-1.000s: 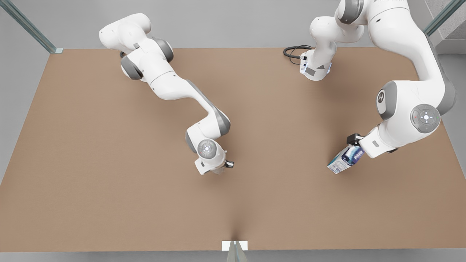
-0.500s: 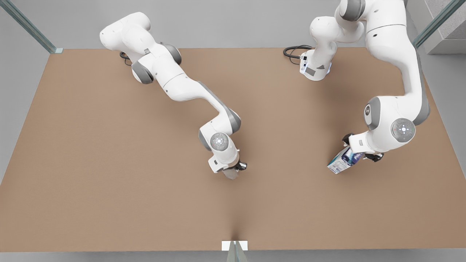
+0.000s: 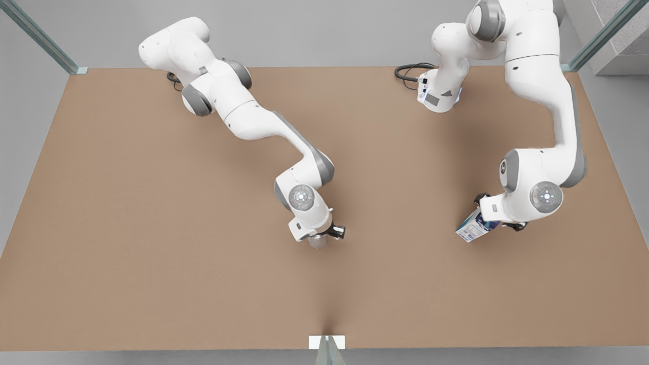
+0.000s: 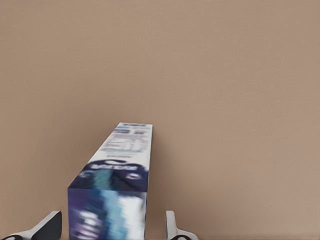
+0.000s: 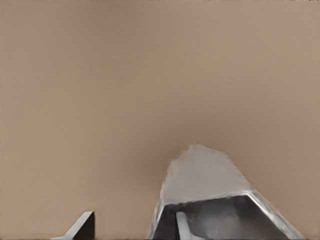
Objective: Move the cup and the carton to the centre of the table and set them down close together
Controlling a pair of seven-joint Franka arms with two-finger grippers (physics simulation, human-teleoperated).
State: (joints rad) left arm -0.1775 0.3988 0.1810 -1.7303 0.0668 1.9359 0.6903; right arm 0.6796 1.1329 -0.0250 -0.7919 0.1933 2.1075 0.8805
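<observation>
The carton [image 3: 469,229], white with blue printing, stands upright on the brown table [image 3: 152,228] toward the front view's right. My left gripper [image 3: 494,215] stands over its top. In the left wrist view that gripper [image 4: 113,215] is open, a finger on each side of the carton [image 4: 122,160] with a small gap at both. The pale grey cup [image 3: 318,243] sits near the table's centre under my right gripper [image 3: 327,234]. In the right wrist view this gripper [image 5: 132,217] is open, one finger inside the cup [image 5: 205,180], the other well clear of its wall.
A white tab [image 3: 327,342] marks the table's near edge. A black cable [image 3: 408,73] loops by the arm base at the far edge. Slanted glass posts [image 3: 38,35] stand at the far corners. Bare table top lies between cup and carton.
The right arm carried the cup toward the front view's right and nearer, then settled with the cup more upright. The left arm lowered over the carton, which stayed put.
</observation>
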